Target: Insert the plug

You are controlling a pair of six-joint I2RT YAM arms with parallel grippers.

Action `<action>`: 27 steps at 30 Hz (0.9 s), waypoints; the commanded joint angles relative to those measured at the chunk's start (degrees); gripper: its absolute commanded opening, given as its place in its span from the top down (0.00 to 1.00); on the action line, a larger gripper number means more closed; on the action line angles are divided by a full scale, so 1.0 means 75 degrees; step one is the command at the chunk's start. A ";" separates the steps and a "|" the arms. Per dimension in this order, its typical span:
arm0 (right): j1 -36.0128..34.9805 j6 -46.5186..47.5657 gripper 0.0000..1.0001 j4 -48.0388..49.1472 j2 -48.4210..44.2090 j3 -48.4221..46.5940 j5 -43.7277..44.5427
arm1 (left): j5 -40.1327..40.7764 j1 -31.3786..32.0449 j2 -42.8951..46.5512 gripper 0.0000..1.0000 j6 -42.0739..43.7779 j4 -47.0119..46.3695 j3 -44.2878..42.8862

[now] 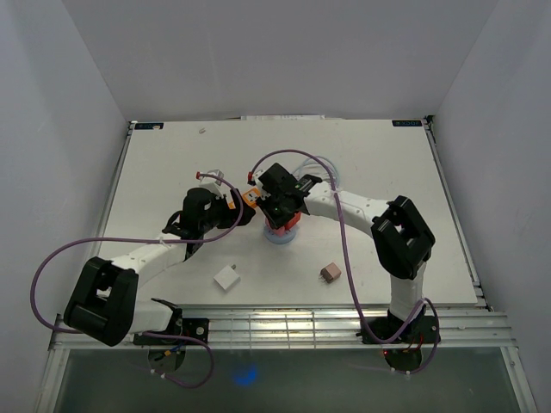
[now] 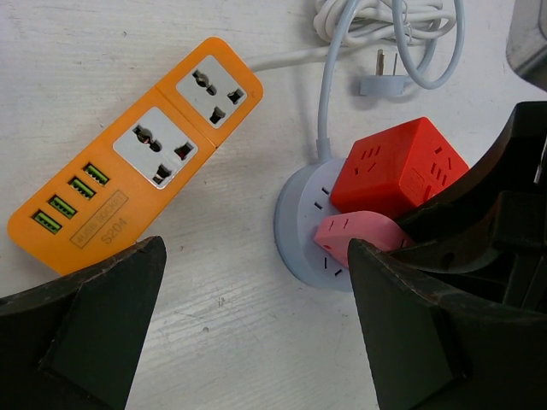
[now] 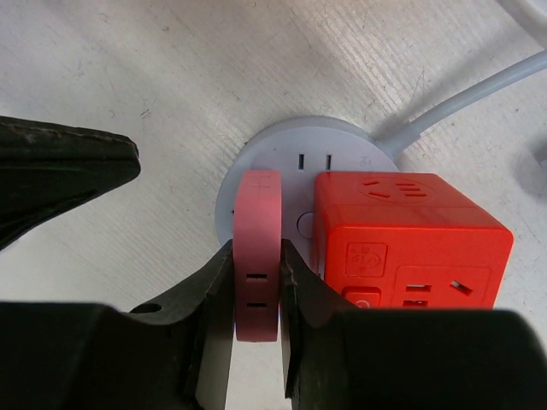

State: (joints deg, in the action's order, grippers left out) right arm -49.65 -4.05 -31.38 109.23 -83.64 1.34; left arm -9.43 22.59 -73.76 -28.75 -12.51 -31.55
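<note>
Pinching the flat pink plastic plug (image 3: 256, 205) edge-on between narrowed jaws, the right gripper (image 3: 256, 254) holds it over the round pale-grey socket hub (image 3: 286, 145), just beside the red cube adapter (image 3: 402, 231) seated there. The left wrist and top external views show the orange power strip (image 2: 128, 171), near the left gripper (image 2: 256, 248), its fingers spread wide.

White arms (image 1: 353, 206) with black joints (image 1: 103, 299), purple cables (image 1: 35, 292), black fingers (image 3: 201, 333).

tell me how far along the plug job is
Done: red cube adapter sits on the round pale-blue socket hub. In hand: right jaws clamp the flat pink plug at the hub beside it. Still to do: push it home and release; seating can't be confirmed.
</note>
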 commanded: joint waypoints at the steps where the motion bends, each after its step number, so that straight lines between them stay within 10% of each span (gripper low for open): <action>1: 0.0069 0.0095 0.91 -0.0692 0.0343 0.0511 0.0594 | -0.0149 -0.0059 0.0189 0.02 -0.0010 -0.0172 0.0035; 27: 0.0128 -0.0034 0.40 -0.1148 -0.0044 -0.0931 0.0688 | -0.0266 -0.0106 0.0354 0.02 0.0049 -0.0054 -0.0071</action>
State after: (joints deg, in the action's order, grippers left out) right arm -49.10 -4.43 -39.18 109.75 -87.99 4.43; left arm -10.39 22.17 -72.95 -28.71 -12.45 -31.55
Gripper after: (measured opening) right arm 0.585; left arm 0.979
